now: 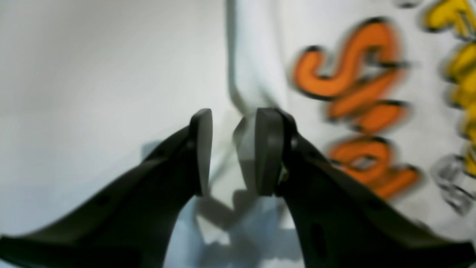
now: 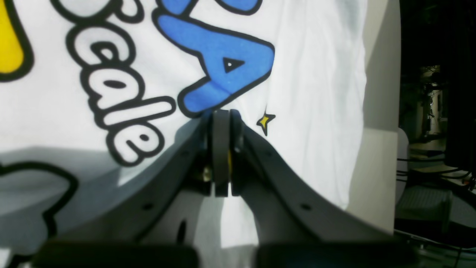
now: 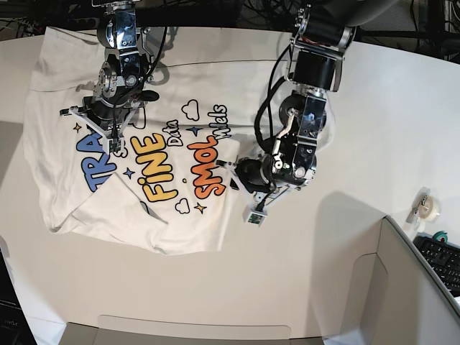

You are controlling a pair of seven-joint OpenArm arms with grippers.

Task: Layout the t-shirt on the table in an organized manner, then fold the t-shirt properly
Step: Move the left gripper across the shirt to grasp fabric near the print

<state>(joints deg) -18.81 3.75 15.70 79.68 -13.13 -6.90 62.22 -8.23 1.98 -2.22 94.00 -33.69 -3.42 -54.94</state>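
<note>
Lying print side up on the white table [image 3: 345,108], the t-shirt [image 3: 108,208] covers the left part of the base view, with its lower edge rumpled and one side edge turned over near the middle of the table. The coloured lettering runs across it: blue letters toward one side, yellow in the middle, orange toward the other.

The left gripper [image 1: 232,152] is well above the shirt's folded side edge, next to the orange letters [image 1: 357,74]. Its 2 fingers [image 1: 202,149] stand apart with a clear gap, and a fold of white cloth shows below them in the blurred wrist view; they hold nothing. In the base view this gripper [image 3: 237,171] is seen just beside the orange word.

The right gripper [image 2: 222,119] is over the blue lettering, its fingers pressed together with nothing visible between them. Its tip points at the lower end of a blue letter [image 2: 219,63], with a small yellow star [image 2: 264,121] just beside it. Whether the tip touches the cloth cannot be told.

A roll of tape [image 3: 429,208] rests near the table's right edge, well apart from the shirt
</note>
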